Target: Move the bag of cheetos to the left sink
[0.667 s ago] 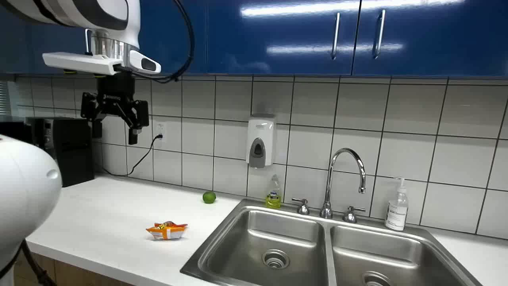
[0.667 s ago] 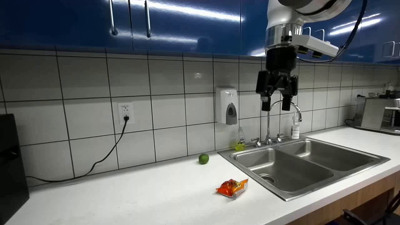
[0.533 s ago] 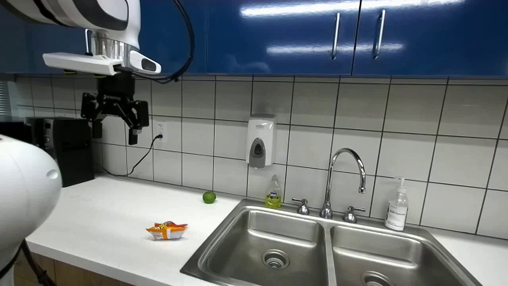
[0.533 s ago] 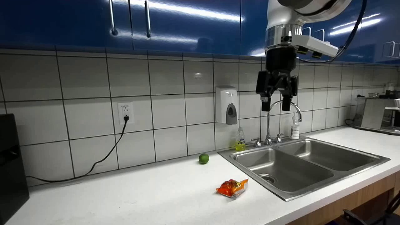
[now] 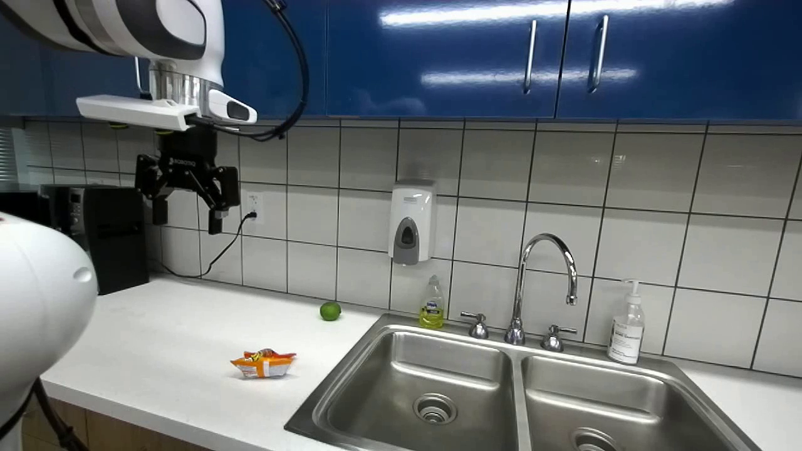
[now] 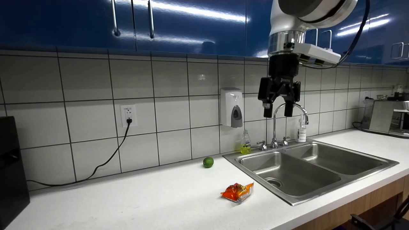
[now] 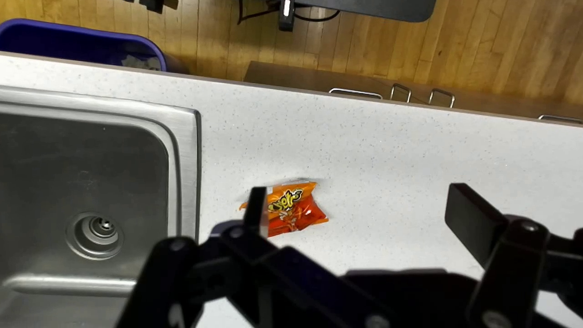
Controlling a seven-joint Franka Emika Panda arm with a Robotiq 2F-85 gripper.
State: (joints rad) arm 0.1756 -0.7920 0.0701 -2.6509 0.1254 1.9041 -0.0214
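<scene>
The bag of cheetos (image 5: pixel 263 364), small and orange, lies on the white counter beside the sink in both exterior views (image 6: pixel 237 192). In the wrist view the bag (image 7: pixel 296 209) is partly hidden behind a finger. My gripper (image 5: pixel 187 219) is open and empty, pointing down, high above the counter. It also shows in an exterior view (image 6: pixel 278 111) and in the wrist view (image 7: pixel 359 202), where the bag sits near one finger, below the jaws. The left sink (image 5: pixel 369 388) is a steel basin with a round drain; it shows too in the wrist view (image 7: pixel 91 168).
A green lime (image 5: pixel 330 311) lies near the tiled wall. A dish soap bottle (image 5: pixel 432 305), a tall faucet (image 5: pixel 519 294) and a pump bottle (image 5: pixel 626 335) stand behind the basins. Blue cabinets (image 5: pixel 438 56) hang above. A black machine (image 5: pixel 109 238) stands at the counter's end.
My gripper has moved down slightly, and a little to the right in an exterior view and to the left in another. It stays open. The bag has not moved.
</scene>
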